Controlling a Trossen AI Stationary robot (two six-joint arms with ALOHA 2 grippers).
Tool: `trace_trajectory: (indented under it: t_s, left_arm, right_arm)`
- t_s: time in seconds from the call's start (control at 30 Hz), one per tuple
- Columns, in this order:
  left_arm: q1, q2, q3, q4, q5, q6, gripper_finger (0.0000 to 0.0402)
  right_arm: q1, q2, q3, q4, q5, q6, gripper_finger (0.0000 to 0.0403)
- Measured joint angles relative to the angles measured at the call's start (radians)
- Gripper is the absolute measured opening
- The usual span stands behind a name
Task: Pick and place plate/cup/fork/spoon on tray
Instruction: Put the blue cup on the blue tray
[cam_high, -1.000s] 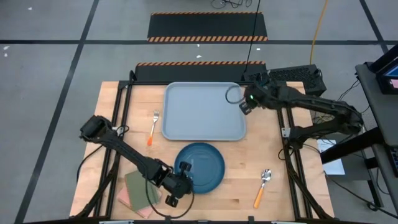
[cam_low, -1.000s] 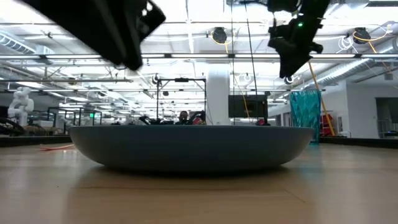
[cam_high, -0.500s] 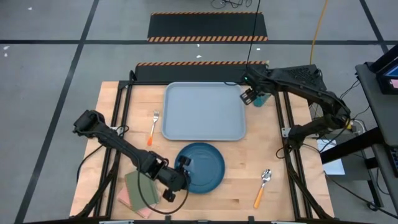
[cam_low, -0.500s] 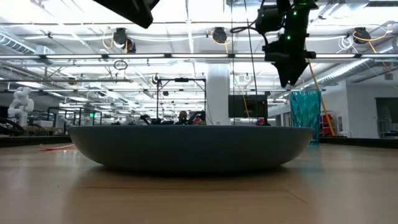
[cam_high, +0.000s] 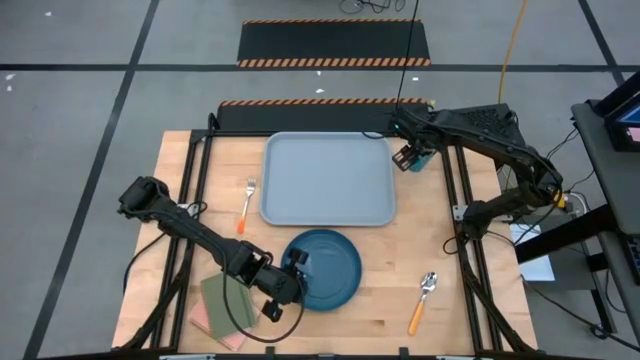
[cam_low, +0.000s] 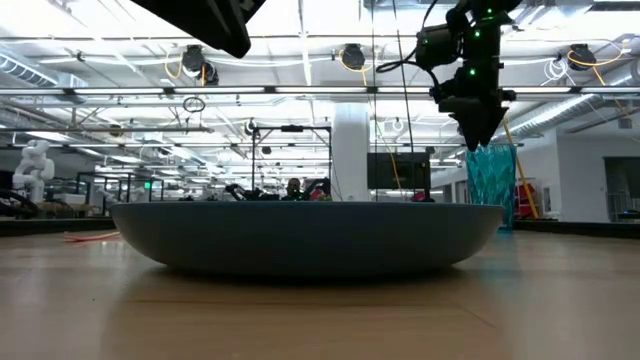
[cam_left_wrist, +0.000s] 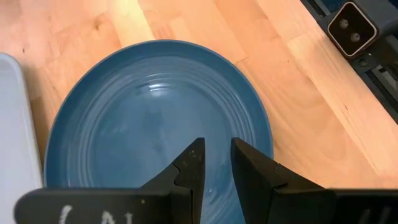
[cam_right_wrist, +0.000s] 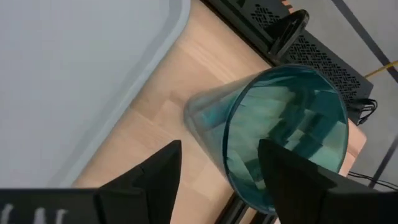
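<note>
We are hovering our right claw (cam_right_wrist: 214, 163) directly over the cup (cam_right_wrist: 283, 134), which is standing upright on the table (cam_high: 480, 300) just beside the tray's (cam_high: 330, 180) far right corner, outside its rim. The cup's long axis is running straight up toward the claw, and the spread fingers are flanking its near rim without gripping it, so we judge the coming move to be a closing of the fingers. This arm is plainly the nearer one. Our left claw (cam_left_wrist: 216, 163) is poised over the plate (cam_left_wrist: 112, 118), which is lying on the table nearside of the tray; its fingers are standing narrowly parted, grasping nothing visible.
</note>
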Motion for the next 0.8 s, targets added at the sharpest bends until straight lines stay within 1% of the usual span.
trace_trajectory:
  t_s: [0.17,0.4,0.6,0.67,0.8]
  left_arm:
    - [0.002,0.0,0.0,0.001,0.0,0.003,0.0081]
    - [0.005,0.0,0.0,0.035,0.001,0.034,0.0081]
    - [0.005,0.0,0.0,0.038,0.001,0.052,0.0081]
    - [0.005,0.0,0.0,0.038,0.001,0.052,0.0081]
    - [0.005,0.0,0.0,0.038,0.001,0.053,0.0081]
  right_arm:
    - [-0.008,0.0,-0.03,0.018,0.001,-0.031,0.0167]
    - [-0.008,0.0,-0.074,0.041,0.002,-0.058,0.0084]
    - [-0.002,-0.001,-0.077,0.038,-0.002,-0.079,0.0012]
    - [0.008,-0.003,-0.077,0.043,0.0,-0.08,0.0006]
    - [0.05,-0.003,-0.077,0.059,0.001,-0.085,0.0009]
